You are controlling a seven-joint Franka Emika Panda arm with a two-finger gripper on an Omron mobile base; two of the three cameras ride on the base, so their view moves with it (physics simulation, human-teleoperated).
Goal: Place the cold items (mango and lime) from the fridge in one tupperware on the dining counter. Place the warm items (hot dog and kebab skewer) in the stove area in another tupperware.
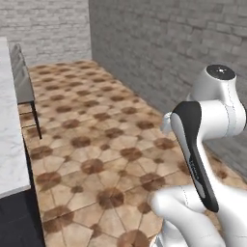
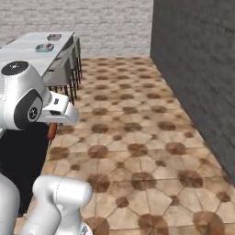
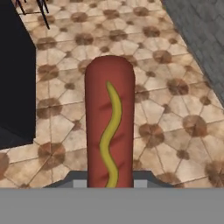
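Note:
The hot dog (image 3: 109,131), red-brown with a wavy yellow mustard line, stands lengthwise up the middle of the hand view, held over the tiled floor. My gripper (image 3: 109,183) is shut on its near end, and the fingers are mostly hidden behind it. From the right base view the hot dog (image 2: 52,131) hangs below the white hand (image 2: 57,112), beside the dark side of the dining counter (image 2: 27,50). Two tupperware containers (image 2: 44,47) (image 2: 54,36) sit on that counter's far end. The mango and lime are in the grey one, and the kebab skewer is in the teal one.
The white marble counter (image 1: 9,144) runs along the left with grey stools (image 2: 64,69) against it. A dark grey brick wall (image 2: 197,69) bounds the right side. Patterned floor tiles (image 2: 137,147) stretch ahead between them.

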